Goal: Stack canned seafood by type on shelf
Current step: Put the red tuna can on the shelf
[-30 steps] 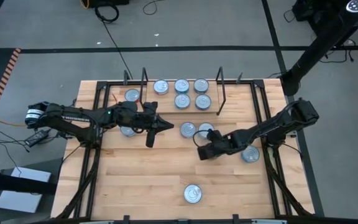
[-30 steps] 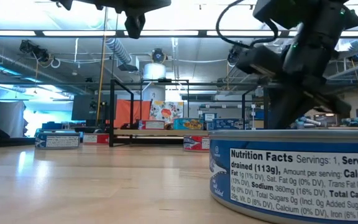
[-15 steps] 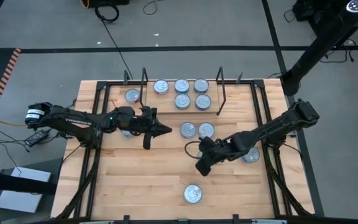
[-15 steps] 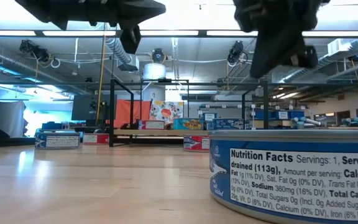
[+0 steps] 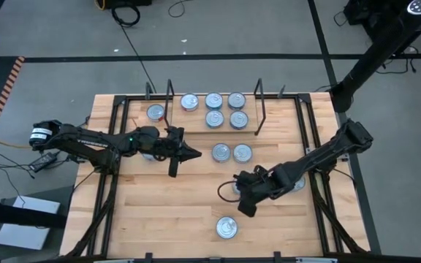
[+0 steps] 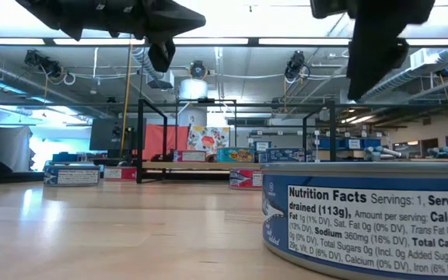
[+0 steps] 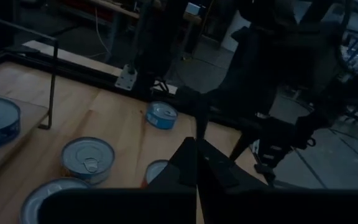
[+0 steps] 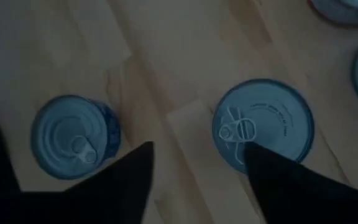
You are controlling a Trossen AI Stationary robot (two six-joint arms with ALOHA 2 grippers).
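The shelf (image 5: 224,130) is a light-wood board between two black wire end frames at the table's far side, with several silver-lidded tins (image 5: 213,100) lying flat on it. Two tins (image 5: 221,152) lie in front of it, and one blue-labelled tin (image 5: 226,228) lies near the table's near edge and looms large in the low view (image 6: 364,218). My right gripper (image 5: 245,208) hovers open just far-right of that tin. Its wrist view (image 8: 197,180) shows two blue-sided tins (image 8: 73,137) (image 8: 263,124) on the table below the fingers. My left gripper (image 5: 196,153) (image 7: 196,155) is shut and empty, left of the two middle tins.
One tin (image 5: 156,112) lies outside the shelf's left end frame, one (image 5: 150,154) shows under my left arm, and one (image 5: 296,184) under my right arm. Bare wood lies at the near left. Black frame rails run along the table's sides.
My right gripper has swung from beside the two middle tins toward the table's near edge, ending close to the lone tin there. No tin has moved.
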